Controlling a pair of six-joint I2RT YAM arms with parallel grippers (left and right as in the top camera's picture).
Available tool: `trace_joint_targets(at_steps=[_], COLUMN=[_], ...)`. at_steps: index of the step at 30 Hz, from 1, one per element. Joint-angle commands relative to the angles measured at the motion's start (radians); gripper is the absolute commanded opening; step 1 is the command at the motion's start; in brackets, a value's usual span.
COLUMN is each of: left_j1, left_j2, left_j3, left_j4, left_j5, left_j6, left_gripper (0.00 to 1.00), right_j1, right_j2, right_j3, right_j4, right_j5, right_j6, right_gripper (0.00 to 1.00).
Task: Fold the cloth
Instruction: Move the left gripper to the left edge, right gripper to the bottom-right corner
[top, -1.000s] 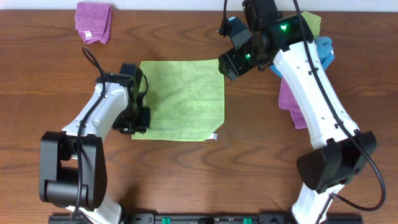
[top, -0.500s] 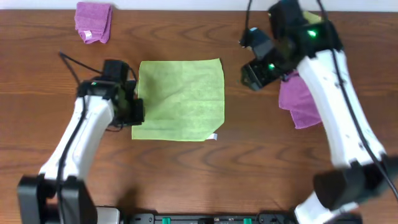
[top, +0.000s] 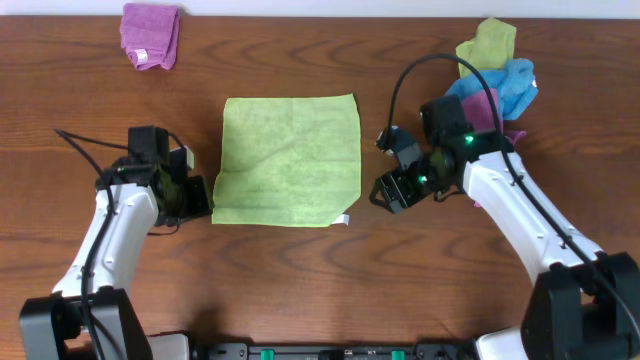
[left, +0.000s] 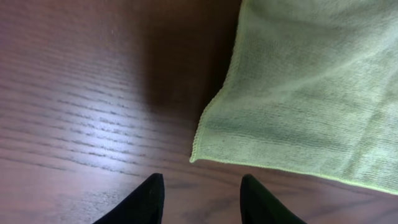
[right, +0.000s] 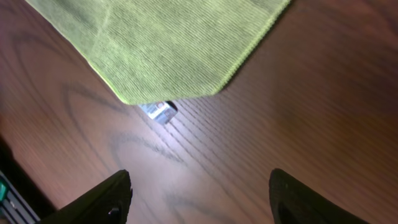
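Lying flat and unfolded on the wooden table (top: 300, 270), the green cloth (top: 290, 160) is spreading out as a rough square between the two arms, with its small white tag (right: 158, 111) poking out from under the near right corner. The left gripper (left: 202, 199) is hovering just off the cloth's near left corner. Its fingers (left: 149, 196) are standing apart with only bare wood between them, and the tip of the hem is lying just ahead of the gap. The right gripper (right: 199, 199) is hanging beside the near right corner, its jaws spread wide and empty, with the tag and the cloth's corner lying ahead of them. A folded purple rag (top: 150, 35) is sitting well apart at the far left edge of the table. A heap of rags (top: 505, 85) in yellow-green, blue and purple is lying at the far right, and the right arm (top: 520, 215) is crossing over part of it in the overhead view.
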Motion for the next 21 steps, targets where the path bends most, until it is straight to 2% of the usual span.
trace_joint_targets(at_steps=[1, 5, 15, 21], left_j1=[0.004, 0.004, 0.004, 0.004], left_j2=[0.014, 0.015, 0.049, 0.111], left_j3=[-0.045, -0.101, -0.145, -0.145], left_j4=[0.043, 0.137, 0.264, 0.337], left_j5=[0.06, 0.088, 0.071, 0.099], left_j6=[-0.011, -0.049, -0.045, -0.046], left_gripper=[0.43, 0.47, 0.55, 0.59], right_j1=[-0.003, -0.003, -0.003, -0.003], right_j2=[-0.012, -0.011, 0.015, 0.099], right_j3=[-0.047, -0.087, -0.138, -0.138], right_j4=[0.043, 0.099, 0.209, 0.285], right_j5=[-0.072, -0.072, -0.118, -0.17], right_j6=[0.024, 0.033, 0.052, 0.068], right_gripper=[0.73, 0.73, 0.78, 0.8])
